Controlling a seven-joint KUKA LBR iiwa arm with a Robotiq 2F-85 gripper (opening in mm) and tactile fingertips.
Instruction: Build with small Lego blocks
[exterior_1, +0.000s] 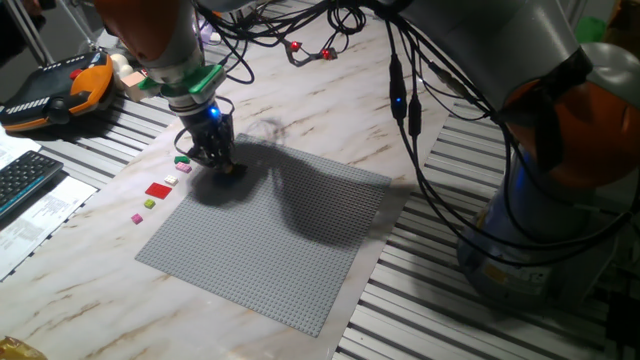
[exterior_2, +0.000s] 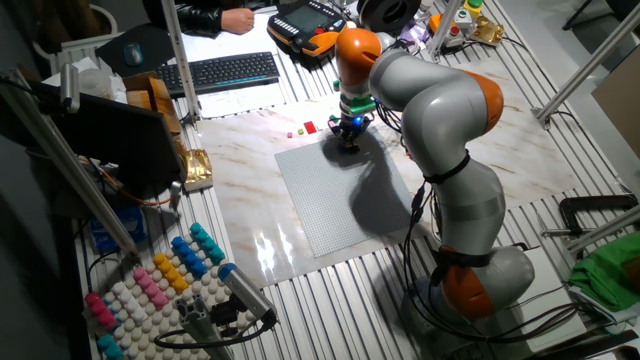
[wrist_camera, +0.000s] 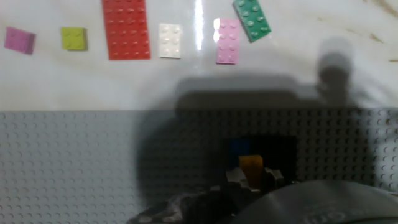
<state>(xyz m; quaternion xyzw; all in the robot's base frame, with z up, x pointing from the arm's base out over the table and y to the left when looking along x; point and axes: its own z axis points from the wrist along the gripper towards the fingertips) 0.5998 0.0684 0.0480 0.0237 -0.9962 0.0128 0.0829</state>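
Gripper (exterior_1: 215, 160) low over grey baseplate (exterior_1: 270, 235) corner near a small stack of blocks (wrist_camera: 252, 165), jaw state unclear; red (wrist_camera: 126, 28), white (wrist_camera: 170, 40), pink (wrist_camera: 227, 41), green (wrist_camera: 252, 19) pieces beside it on table (exterior_1: 300, 110).

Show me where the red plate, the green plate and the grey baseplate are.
red plate (wrist_camera: 126, 29): hand view, its studded top.
green plate (wrist_camera: 252, 18): hand view, its middle.
grey baseplate (exterior_1: 270, 250): one fixed view, bare studded surface.
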